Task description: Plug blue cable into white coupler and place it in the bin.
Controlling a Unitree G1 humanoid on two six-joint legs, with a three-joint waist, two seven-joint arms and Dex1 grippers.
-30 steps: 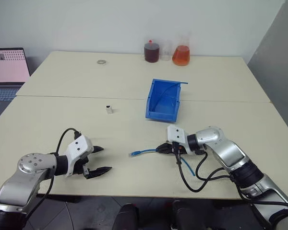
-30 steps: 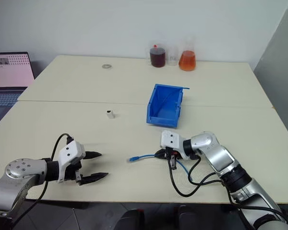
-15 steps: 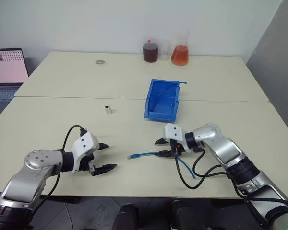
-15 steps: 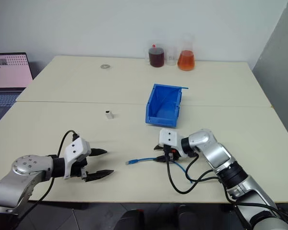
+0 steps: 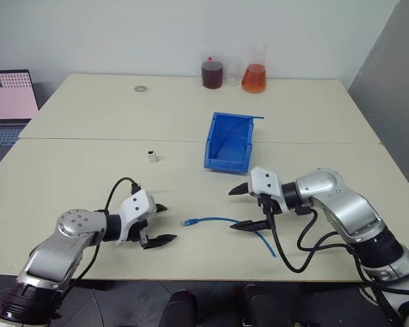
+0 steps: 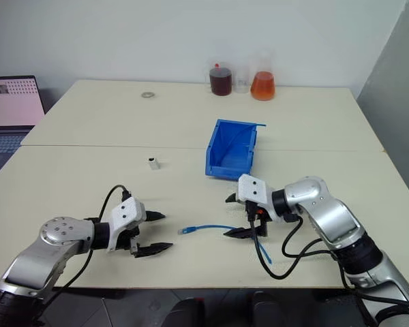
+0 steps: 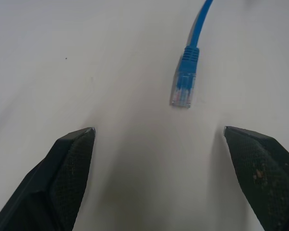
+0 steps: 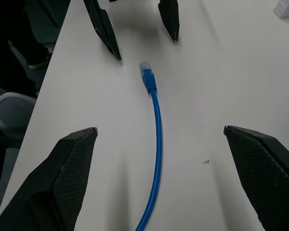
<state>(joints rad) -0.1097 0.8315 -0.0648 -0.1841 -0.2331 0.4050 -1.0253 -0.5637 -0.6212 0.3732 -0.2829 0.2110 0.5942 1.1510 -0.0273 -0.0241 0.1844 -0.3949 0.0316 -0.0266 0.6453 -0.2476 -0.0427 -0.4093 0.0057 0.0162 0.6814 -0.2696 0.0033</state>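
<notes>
The blue cable lies loose on the table near the front edge, its clear plug pointing at my left gripper. That gripper is open, just short of the plug, with nothing between its fingers. My right gripper is open and empty, hovering over the cable's middle; in its wrist view the cable runs between the spread fingers. The white coupler stands alone farther back on the left. Behind the right gripper sits the bin, blue, with a low front lip.
Two flasks, one of dark red liquid and one of orange, stand at the table's far edge, with a grey metal ring to their left. A laptop sits off the left side. Black arm cables loop by my right wrist.
My right gripper has opened, let go of the blue cable, and lifted back toward the right. The cable now lies flat. My left gripper has moved right, closer to the plug.
</notes>
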